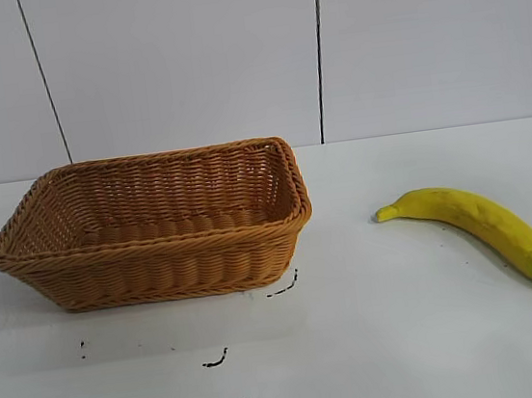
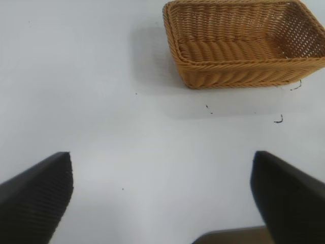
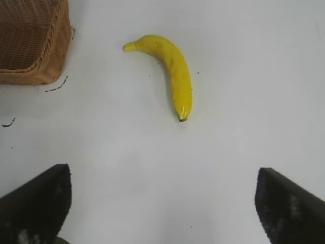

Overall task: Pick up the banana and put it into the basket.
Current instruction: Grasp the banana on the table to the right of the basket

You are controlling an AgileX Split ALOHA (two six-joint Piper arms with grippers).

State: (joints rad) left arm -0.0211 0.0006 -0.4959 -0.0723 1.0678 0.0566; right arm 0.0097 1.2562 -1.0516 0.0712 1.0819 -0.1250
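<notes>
Banana [image 1: 478,223] on table [image 1: 409,337], apart from basket [image 1: 153,227]; black marks [image 1: 216,360] between.

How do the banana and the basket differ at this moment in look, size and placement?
The banana is smooth, yellow and curved; the basket is woven, tan-orange and rectangular. The basket is far larger than the banana. In the exterior view the basket sits at left, the banana apart at right, not in it. Both rest on the white table, untouched by either gripper.
</notes>
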